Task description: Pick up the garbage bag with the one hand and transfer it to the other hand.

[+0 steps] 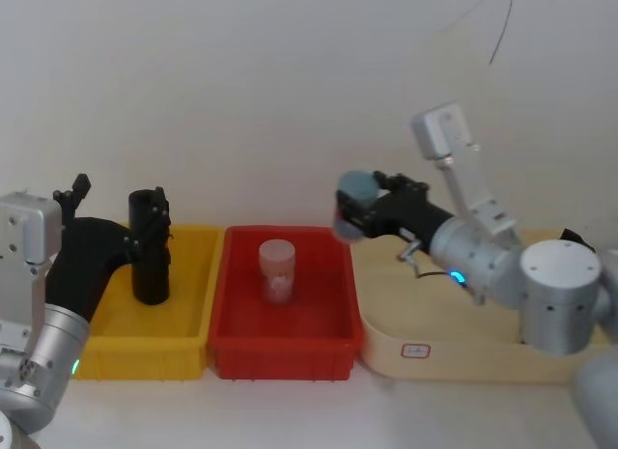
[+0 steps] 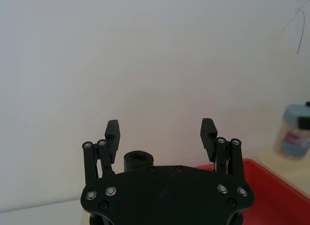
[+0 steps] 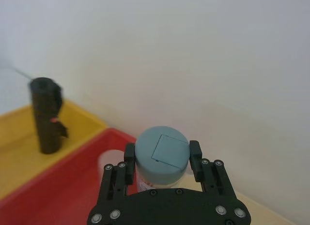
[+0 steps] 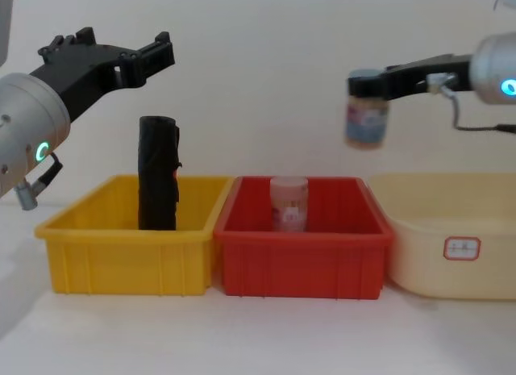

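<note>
Black garbage bag upright in yellow bin.

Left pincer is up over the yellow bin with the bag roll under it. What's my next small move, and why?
Probably lower the left pincer straight down around the garbage bag. Its fingers are open and sit above the roll's top, while the roll stands upright and ungripped in the yellow bin. The right pincer is shut on a blue-lidded jar.

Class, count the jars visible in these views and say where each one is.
2. A blue-lidded jar is held in the air by the right gripper, above the red bin's right end. A translucent pale-lidded jar stands inside that bin. None seem hidden.
</note>
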Tool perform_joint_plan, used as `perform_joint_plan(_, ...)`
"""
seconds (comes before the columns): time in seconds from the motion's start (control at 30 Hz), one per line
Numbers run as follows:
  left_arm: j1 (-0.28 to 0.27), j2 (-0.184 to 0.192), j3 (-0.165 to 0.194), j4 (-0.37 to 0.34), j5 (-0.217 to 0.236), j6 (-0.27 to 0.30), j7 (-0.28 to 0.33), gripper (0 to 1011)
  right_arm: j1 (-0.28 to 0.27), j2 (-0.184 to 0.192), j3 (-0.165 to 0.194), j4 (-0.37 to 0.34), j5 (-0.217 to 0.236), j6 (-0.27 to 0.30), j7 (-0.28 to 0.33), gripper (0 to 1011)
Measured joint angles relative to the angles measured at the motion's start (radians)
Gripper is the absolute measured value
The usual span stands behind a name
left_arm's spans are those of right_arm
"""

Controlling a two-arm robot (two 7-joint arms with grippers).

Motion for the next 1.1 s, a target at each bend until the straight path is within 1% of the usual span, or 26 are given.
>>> perform_joint_plan(0.13, 0.000, 0.000, 0.000, 0.000, 0.000, 0.000, 0.000, 1000, -0.013, 0.040, 0.030, -0.021, -0.005, 0.008, -0.006, 653)
perform_joint_plan(0.23, 0.000, 0.000, 0.000, 0.000, 0.000, 0.000, 0.000, 1000, -0.023, 0.066, 0.043, -0.028, -0.010, 0.017, -0.006, 653)
perform_joint_plan(0.3, 0.000, 0.000, 0.000, 0.000, 0.000, 0.000, 0.000, 1000, -0.029, 0.077, 0.048, -0.030, -0.013, 0.022, -0.005, 653)
perform_joint_plan(0.33, 0.000, 0.000, 0.000, 0.000, 0.000, 0.000, 0.000, 1000, -0.036, 0.090, 0.053, -0.031, -0.016, 0.028, -0.003, 653)
perform_joint_plan(0.43, 0.000, 0.000, 0.000, 0.000, 0.000, 0.000, 0.000, 1000, -0.051, 0.112, 0.061, -0.031, -0.021, 0.038, 0.003, 653)
perform_joint_plan(0.47, 0.000, 0.000, 0.000, 0.000, 0.000, 0.000, 0.000, 1000, -0.051, 0.112, 0.061, -0.031, -0.021, 0.038, 0.003, 653)
perform_joint_plan(0.6, 0.000, 0.000, 0.000, 0.000, 0.000, 0.000, 0.000, 1000, -0.077, 0.141, 0.069, -0.027, -0.027, 0.054, 0.015, 656)
perform_joint_plan(0.63, 0.000, 0.000, 0.000, 0.000, 0.000, 0.000, 0.000, 1000, -0.077, 0.141, 0.069, -0.027, -0.027, 0.054, 0.015, 696)
perform_joint_plan(0.73, 0.000, 0.000, 0.000, 0.000, 0.000, 0.000, 0.000, 1000, -0.091, 0.152, 0.073, -0.026, -0.030, 0.059, 0.021, 749)
perform_joint_plan(0.77, 0.000, 0.000, 0.000, 0.000, 0.000, 0.000, 0.000, 1000, -0.097, 0.156, 0.074, -0.026, -0.032, 0.060, 0.023, 802)
perform_joint_plan(0.9, 0.000, 0.000, 0.000, 0.000, 0.000, 0.000, 0.000, 1000, -0.112, 0.162, 0.077, -0.027, -0.034, 0.061, 0.027, 911)
perform_joint_plan(0.97, 0.000, 0.000, 0.000, 0.000, 0.000, 0.000, 0.000, 1000, -0.117, 0.163, 0.079, -0.029, -0.034, 0.059, 0.028, 942)
perform_joint_plan(1.0, 0.000, 0.000, 0.000, 0.000, 0.000, 0.000, 0.000, 1000, -0.124, 0.164, 0.082, -0.033, -0.034, 0.056, 0.028, 984)
perform_joint_plan(1.1, 0.000, 0.000, 0.000, 0.000, 0.000, 0.000, 0.000, 1000, -0.137, 0.163, 0.089, -0.045, -0.034, 0.046, 0.027, 999)
